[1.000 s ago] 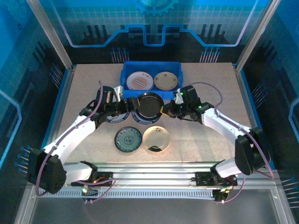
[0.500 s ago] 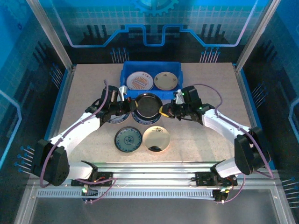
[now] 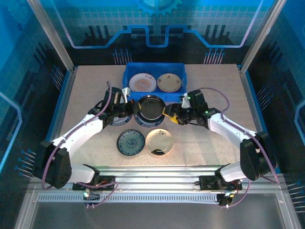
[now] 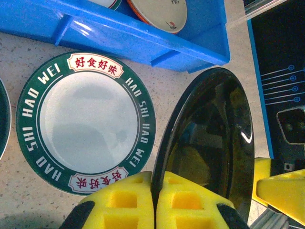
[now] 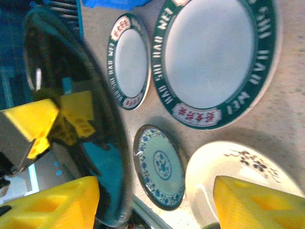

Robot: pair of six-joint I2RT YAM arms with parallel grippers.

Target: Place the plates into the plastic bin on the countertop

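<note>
A glossy dark plate (image 3: 151, 108) hangs tilted above the countertop (image 3: 209, 81), just in front of the blue plastic bin (image 3: 127, 71). My left gripper (image 3: 135, 109) is shut on its left rim; the yellow pads (image 4: 124, 202) pinch the dark plate (image 4: 209, 138) edge-on. My right gripper (image 3: 170, 116) stands open at the plate's right side. In the right wrist view the dark plate (image 5: 71, 119) runs beside one pad (image 5: 52, 205), and the gripper (image 5: 152, 205) is wide open. Inside the bin lie an orange-patterned plate (image 3: 142, 82) and a cream plate (image 3: 169, 82).
Two green-rimmed white plates (image 4: 86, 121) (image 3: 116, 122) lie under and left of the held plate. A blue-patterned plate (image 3: 130, 142) and a cream-gold plate (image 3: 159, 141) lie nearer the arms. The bin wall (image 4: 143, 36) is close behind the held plate.
My left gripper closed on the dark plate's left rim. My right gripper then opened and let go of the right rim. The plate has stayed almost where it was.
</note>
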